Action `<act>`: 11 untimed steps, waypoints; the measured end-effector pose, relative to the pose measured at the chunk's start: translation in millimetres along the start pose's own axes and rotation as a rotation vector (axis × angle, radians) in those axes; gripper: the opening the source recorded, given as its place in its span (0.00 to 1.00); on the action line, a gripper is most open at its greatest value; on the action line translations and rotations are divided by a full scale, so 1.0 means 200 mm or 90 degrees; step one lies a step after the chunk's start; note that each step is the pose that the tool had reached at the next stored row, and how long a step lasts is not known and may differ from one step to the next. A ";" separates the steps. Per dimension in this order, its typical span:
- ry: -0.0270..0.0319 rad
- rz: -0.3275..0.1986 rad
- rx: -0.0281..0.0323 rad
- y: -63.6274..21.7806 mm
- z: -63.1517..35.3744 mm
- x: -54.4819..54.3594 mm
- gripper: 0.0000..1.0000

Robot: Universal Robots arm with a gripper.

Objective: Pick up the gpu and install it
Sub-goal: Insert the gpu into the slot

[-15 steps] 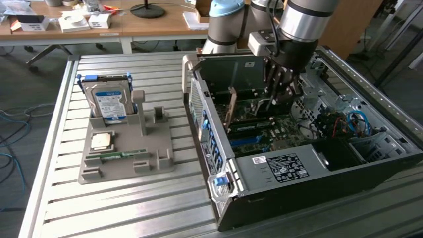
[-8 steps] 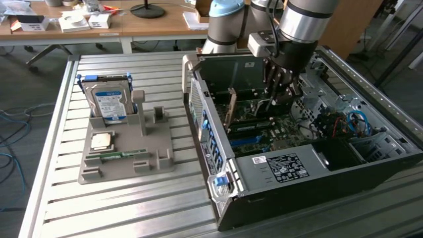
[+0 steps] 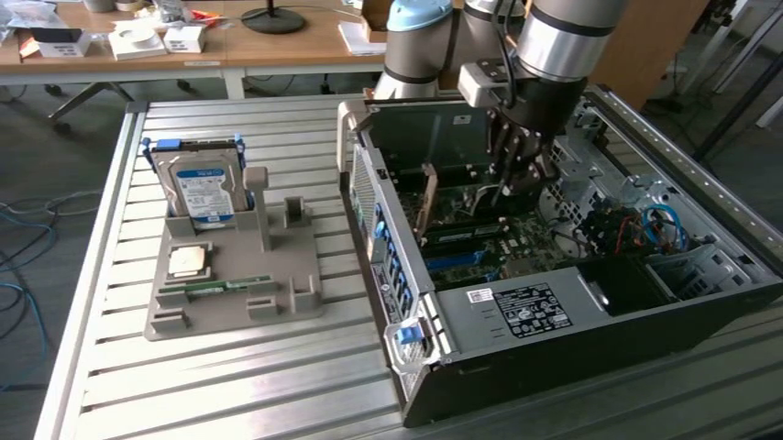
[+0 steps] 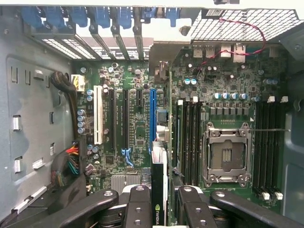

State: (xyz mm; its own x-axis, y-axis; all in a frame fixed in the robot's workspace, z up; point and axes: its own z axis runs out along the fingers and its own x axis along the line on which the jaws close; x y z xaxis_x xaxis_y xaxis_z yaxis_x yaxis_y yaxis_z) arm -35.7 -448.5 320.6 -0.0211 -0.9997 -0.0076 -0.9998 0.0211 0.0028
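gripper (image 3: pixel 520 179): mine, x1, down inside the open pc case (image 3: pixel 490 339). Clenched on the gpu, fingers (image 4: pixel 137 204) pressing one on each flat face.
gpu (image 4: pixel 158 209): x1. Edge-on between my fingers in the wrist view, green logo on the edge nearest the cam.
gpu position: over the motherboard (image 4: pixel 209 88), in line w/ the blue slot (image 4: pixel 153 118). Can't tell if the card touches that slot or hangs just above it.
weight: my read is light, a thin card, no strain on the grip.
stiffness: stiff along its length, but thin pcb, so I expect it to flex or crack under twist or side load.
fragility: high imo. Bare components and a contact edge, so no squeezing hard and no scraping.
slip: faces look smooth. A slack grip could let it slide or tilt between the pads.
where to hold: both flat faces near the upper edge, about mid-length, as I have it now. Keep off the contact edge and the bracket end.
slots on board: blue x1, white slot (image 4: pixel 98 116) x1, long black ones between them x2.
cpu socket (image 4: pixel 227 156): x1, empty.
grey parts tray (image 3: pixel 233 307): x1, on the slatted table (image 3: pixel 245 394), well apart from my gripper.
tray contents: hard drive (image 3: pixel 202 188) x1 upright, cpu chip (image 3: pixel 187 261) x1 flat, ram stick (image 3: pixel 226 286) x1 flat.
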 end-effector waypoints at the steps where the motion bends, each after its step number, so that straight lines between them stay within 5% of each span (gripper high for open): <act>1: 0.0000 0.000 0.0000 0.000 0.003 0.00 0.27; 11: 0.0000 0.000 0.0000 -0.001 0.028 0.03 0.27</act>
State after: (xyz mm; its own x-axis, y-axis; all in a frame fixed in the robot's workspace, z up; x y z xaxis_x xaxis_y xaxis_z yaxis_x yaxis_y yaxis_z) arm -35.7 -454.8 314.8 -0.0212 -0.9997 -0.0075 -0.9998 0.0212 0.0028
